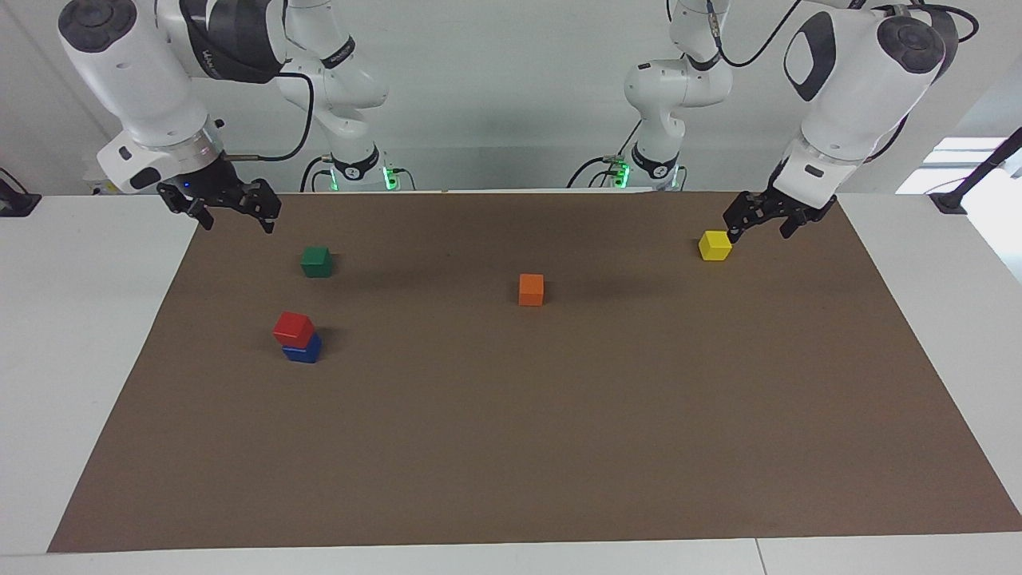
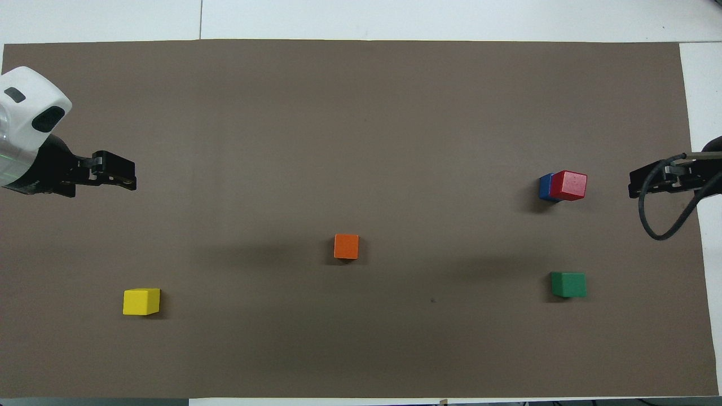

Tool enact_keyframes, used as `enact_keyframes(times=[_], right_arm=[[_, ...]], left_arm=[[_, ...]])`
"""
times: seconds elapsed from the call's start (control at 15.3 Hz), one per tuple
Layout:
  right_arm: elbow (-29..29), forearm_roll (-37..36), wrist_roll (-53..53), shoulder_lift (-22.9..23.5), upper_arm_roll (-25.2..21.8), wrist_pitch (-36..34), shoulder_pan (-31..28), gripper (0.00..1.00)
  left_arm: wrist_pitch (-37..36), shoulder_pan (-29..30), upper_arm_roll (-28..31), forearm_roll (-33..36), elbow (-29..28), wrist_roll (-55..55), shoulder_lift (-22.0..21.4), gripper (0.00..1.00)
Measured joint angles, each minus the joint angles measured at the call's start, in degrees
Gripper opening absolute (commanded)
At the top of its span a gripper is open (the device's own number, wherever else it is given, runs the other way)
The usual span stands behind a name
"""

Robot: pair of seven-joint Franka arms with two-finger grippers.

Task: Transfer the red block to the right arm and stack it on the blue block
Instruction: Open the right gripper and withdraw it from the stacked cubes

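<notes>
The brown mat (image 1: 559,415) looks matt, like paper or thin card. The red block (image 1: 293,327) and blue block (image 1: 303,350) seem smooth and painted. The arm shells (image 1: 846,72) at the upper right are glossy white plastic.

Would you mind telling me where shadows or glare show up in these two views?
Facing view: soft shadows lie on the brown mat beside the orange block and the red block stacked on the blue block; a bright window glares at the edge. Overhead view: faint broad shadows flank the orange block; no glare.
</notes>
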Motion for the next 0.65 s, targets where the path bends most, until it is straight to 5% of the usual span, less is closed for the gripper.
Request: enact_keyframes(times=[0.65], right_arm=[[0.2,0.5,0.0,0.0,-0.1,0.0,-0.7,1.00]], left_arm=[[0.0,0.0,0.0,0.0,0.0,0.0,0.0,1.00]])
